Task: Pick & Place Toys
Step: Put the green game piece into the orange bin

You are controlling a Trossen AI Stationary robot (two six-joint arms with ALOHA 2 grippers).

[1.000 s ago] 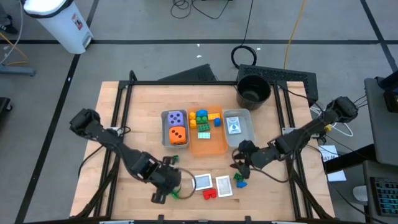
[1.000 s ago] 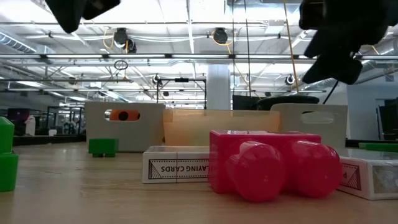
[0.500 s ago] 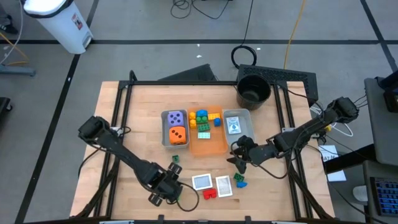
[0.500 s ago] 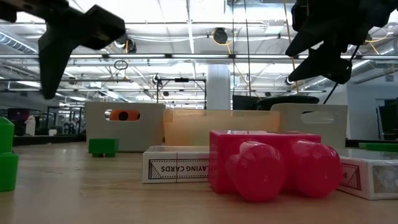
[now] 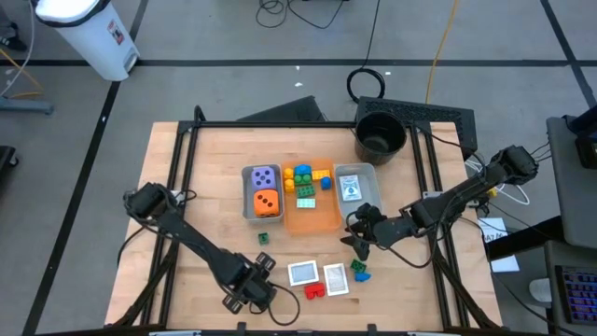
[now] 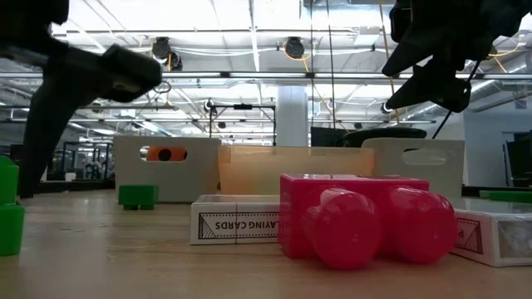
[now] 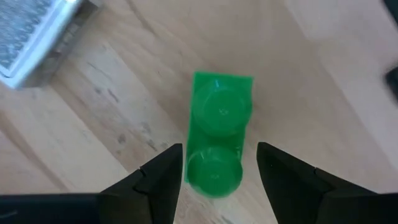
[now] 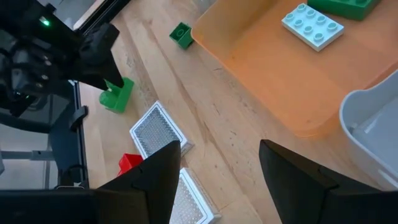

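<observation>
Glossy plastic green brick (image 7: 216, 134) (studs shiny); matt wood table (image 5: 205, 177).

From overhead, the left gripper (image 5: 250, 288) covered the green brick (image 7: 216, 132) beneath it, and whether its fingers gripped the brick could not be made out. At table height, that brick (image 6: 8, 208) was cut off by the left edge, and a card pack (image 6: 497, 236) by the right. The red brick (image 6: 356, 216) hid the near ends of two card packs and the lower right part of the orange tray (image 6: 287, 170). The right gripper (image 6: 432, 51) was a dark shape cropped at the top. The card (image 5: 351, 189) in the grey tray (image 5: 368, 199) was too small to read.
</observation>
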